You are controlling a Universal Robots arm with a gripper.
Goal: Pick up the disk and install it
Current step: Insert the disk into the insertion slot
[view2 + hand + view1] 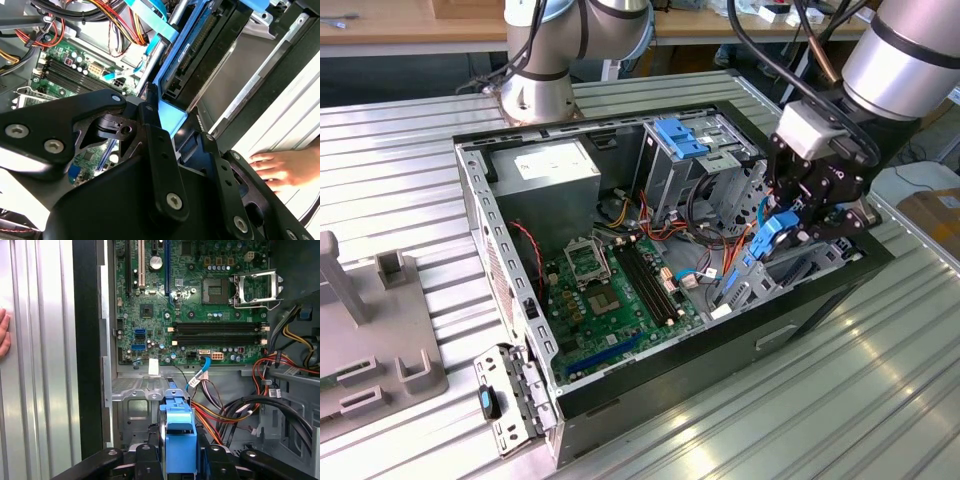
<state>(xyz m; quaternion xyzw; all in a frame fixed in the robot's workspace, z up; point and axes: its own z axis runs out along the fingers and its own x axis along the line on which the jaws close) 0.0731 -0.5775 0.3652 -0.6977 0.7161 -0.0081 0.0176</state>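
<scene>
The gripper has its jaws closed on the disk, which sits clamped between them, just above the drive bay. Loose cables beside the jaws could snag it, and a tilted disk would likely jam.

You'll find the disk railed in bright blue plastic, smooth and faintly glossy, between the matt black fingers of the gripper, whose links carry bright metal screw heads. Inside the computer case, dull grey sheet metal with black painted outer panels, the motherboard is green with a lacquered sheen, and the cage is bare grey metal with a light-blue plastic latch. Around the case, your table is ribbed, brushed metal with soft glare.
</scene>
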